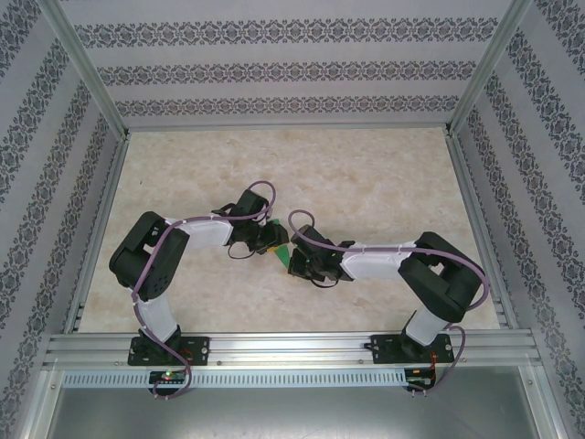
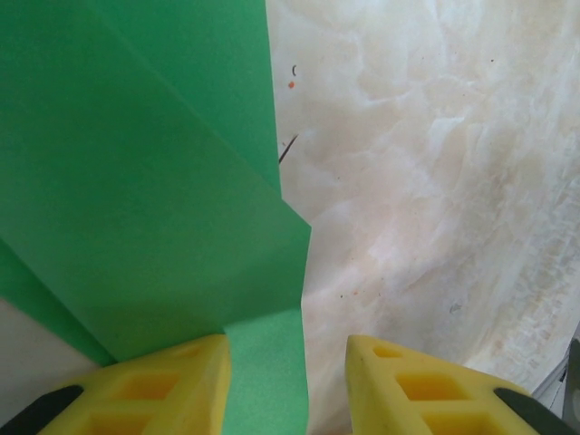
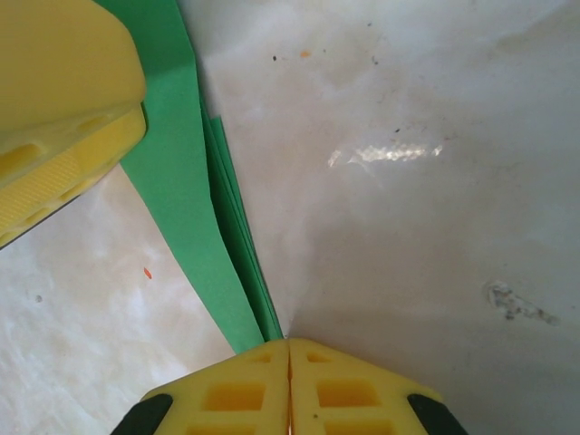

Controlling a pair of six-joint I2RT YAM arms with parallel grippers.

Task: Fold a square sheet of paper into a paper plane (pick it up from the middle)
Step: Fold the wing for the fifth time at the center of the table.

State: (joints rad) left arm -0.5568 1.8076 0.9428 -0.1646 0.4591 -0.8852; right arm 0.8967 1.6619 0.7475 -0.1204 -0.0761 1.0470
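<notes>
Left end effector (image 2: 288, 367) spread, straddling an edge of the folded green paper (image 2: 136, 181) on the worktop (image 2: 435, 181). Right end effector (image 3: 288, 352) pressed together at the paper's narrow end; grip undetermined.

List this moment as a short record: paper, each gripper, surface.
paper: green paper, folded into overlapping layers, not yet a dart
left gripper: fingers apart, a paper edge lying in the gap
right gripper: shut on the paper's narrow folded end
table: pale marbled top, both grippers meeting near its middle
</notes>
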